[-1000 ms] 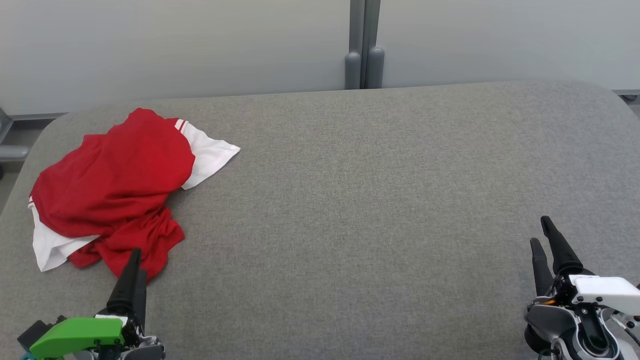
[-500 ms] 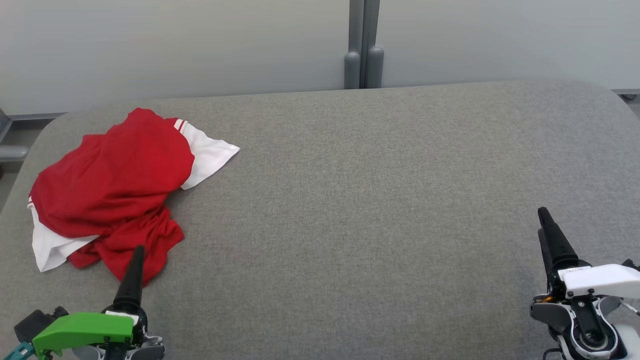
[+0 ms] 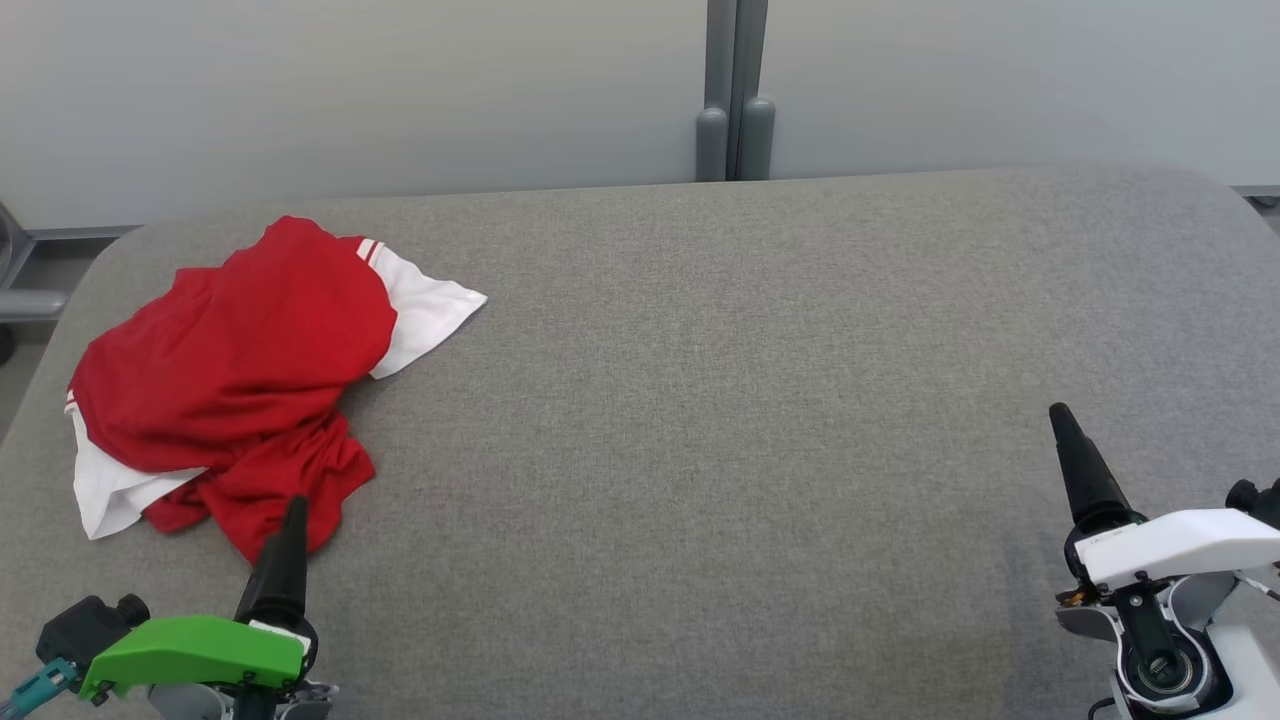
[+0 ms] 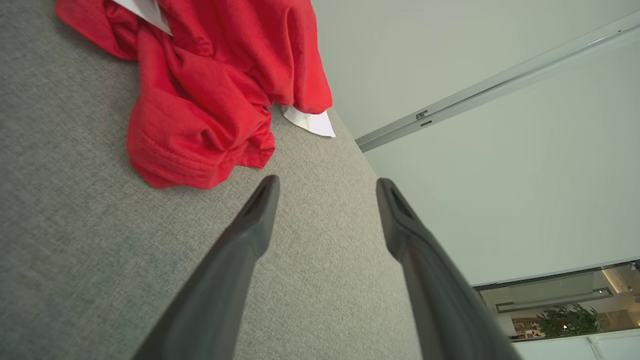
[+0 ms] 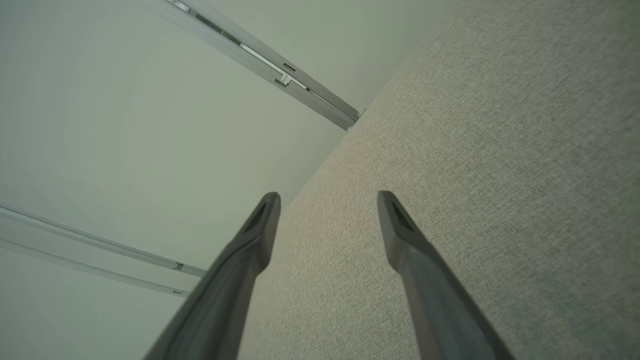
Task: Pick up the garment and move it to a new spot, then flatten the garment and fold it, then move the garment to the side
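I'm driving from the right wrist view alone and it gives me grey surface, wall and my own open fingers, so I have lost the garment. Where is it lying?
Observer: The garment, red with white parts, lies crumpled near the left end of the grey table, as the head view shows it.
Operator: Is the left gripper on it?
Observer: No. In the left wrist view the left gripper is open, close to the garment's nearest red hem and gripping nothing.
Operator: Where is my arm relative to it?
Observer: The right gripper hovers over the table's right side, with bare grey surface between it and the garment.
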Controlling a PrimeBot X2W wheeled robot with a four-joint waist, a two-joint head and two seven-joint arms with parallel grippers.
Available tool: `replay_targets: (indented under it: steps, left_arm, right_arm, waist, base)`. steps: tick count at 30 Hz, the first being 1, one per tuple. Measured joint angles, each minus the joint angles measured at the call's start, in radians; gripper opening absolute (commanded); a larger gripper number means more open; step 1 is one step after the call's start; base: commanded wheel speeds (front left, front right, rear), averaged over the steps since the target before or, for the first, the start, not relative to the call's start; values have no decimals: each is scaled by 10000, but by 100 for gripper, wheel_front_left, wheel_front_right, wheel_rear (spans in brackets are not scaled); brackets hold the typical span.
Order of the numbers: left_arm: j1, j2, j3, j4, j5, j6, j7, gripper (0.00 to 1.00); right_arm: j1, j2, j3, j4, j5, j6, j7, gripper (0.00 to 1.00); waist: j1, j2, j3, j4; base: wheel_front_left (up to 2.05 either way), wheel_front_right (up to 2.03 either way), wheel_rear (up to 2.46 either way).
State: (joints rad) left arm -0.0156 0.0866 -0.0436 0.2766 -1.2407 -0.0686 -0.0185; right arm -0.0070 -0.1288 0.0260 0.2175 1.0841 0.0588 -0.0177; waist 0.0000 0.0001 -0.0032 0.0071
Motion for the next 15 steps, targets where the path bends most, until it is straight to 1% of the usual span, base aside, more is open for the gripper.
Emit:
replay_targets:
  steps: [6,9,12,15]
  left_arm:
    - [-5,42,-167,-215,890,171,-188,100]
    - [-7,61,-224,-290,1300,226,-278,100]
    - [-7,92,-255,-328,1643,267,-395,100]
    - [-7,159,-305,-359,2121,341,-493,100]
  right_arm:
    - [0,-52,311,-121,-838,-173,-184,100]
    - [1,-63,468,-163,-1256,-203,-272,100]
    - [1,-82,573,-199,-1676,-341,-401,100]
    - [2,-155,704,-268,-2042,-359,-508,100]
  waist:
    - [0,0,-36,61]
    - [0,0,-37,80]
    - [0,-1,-35,94]
    - [0,0,-33,97]
  base:
    - [0,0,0]
    - [0,0,0]
    - [0,0,0]
    - [0,0,0]
